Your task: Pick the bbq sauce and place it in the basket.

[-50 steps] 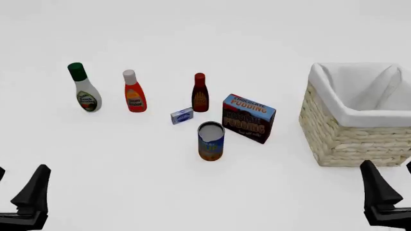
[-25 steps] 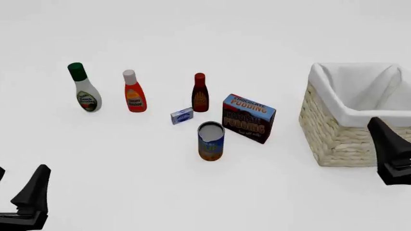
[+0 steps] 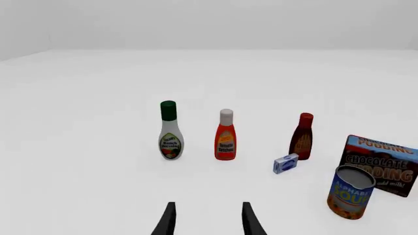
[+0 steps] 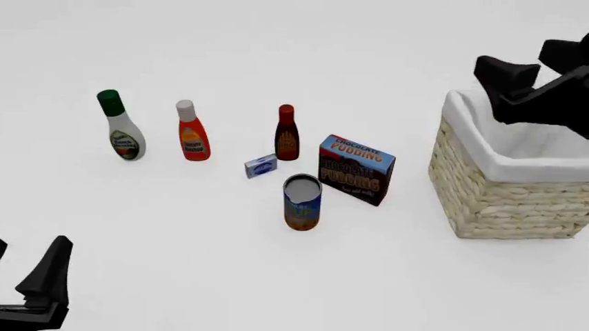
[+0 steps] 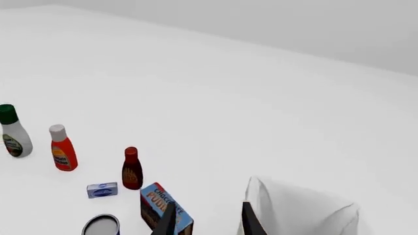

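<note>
The bbq sauce (image 4: 287, 134), a dark reddish-brown bottle with a red cap, stands upright in the middle of the table. It also shows in the left wrist view (image 3: 302, 139) and the right wrist view (image 5: 132, 171). The wicker basket (image 4: 497, 200) with white lining stands at the right, and its lining shows in the right wrist view (image 5: 294, 205). My right gripper (image 4: 529, 65) is open and empty, raised above the basket's far left part, well right of the bottle. My left gripper (image 4: 27, 265) is open and empty at the front left corner.
A white bottle with a green cap (image 4: 123, 131) and an orange-red bottle (image 4: 192, 134) stand left of the bbq sauce. A small blue box (image 4: 261, 166), a can (image 4: 302, 202) and a chocolate pudding box (image 4: 356, 169) sit just in front of it.
My right gripper has risen from the front right corner and moved away, now high above the basket. The left gripper and the objects have not moved.
</note>
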Tool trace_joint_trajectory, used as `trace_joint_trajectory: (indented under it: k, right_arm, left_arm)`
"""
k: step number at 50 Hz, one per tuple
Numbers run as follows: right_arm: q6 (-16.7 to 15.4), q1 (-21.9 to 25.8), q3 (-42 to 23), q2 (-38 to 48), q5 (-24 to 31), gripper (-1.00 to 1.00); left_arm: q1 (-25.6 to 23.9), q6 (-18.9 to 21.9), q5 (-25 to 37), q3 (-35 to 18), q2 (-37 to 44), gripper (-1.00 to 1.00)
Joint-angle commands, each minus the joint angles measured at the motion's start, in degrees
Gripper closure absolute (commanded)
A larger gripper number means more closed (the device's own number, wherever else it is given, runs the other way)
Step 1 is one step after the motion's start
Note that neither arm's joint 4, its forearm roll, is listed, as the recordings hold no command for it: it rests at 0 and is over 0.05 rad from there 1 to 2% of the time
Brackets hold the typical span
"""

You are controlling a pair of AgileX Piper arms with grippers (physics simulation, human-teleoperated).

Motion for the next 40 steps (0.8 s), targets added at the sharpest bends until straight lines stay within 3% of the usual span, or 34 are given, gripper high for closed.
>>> trace_joint_trajectory:
  k: [1, 4, 5, 25, 40]
  right_arm:
    - [0.76, 3.91, -11.67, 15.65, -1.24, -1.0]
    - [0.42, 4.76, -13.44, 18.59, -1.76, -1.0]
    - [1.9, 5.18, -14.56, 20.03, -1.69, -1.0]
    - [-0.66, 9.72, -22.03, 30.14, -1.18, -1.0]
    - [0.83, 13.15, -27.17, 37.33, -1.39, -1.0]
  left_arm:
    - [0.0, 0.0, 0.0, 0.0, 0.0, -1.0]
    - [0.0, 0.0, 0.0, 0.0, 0.0, -1.0]
    - [0.0, 0.0, 0.0, 0.0, 0.0, -1.0]
    - [0.0, 0.0, 0.0, 0.0, 0.0, -1.0]
    - [0.0, 0.0, 0.0, 0.0, 0.0, -1.0]
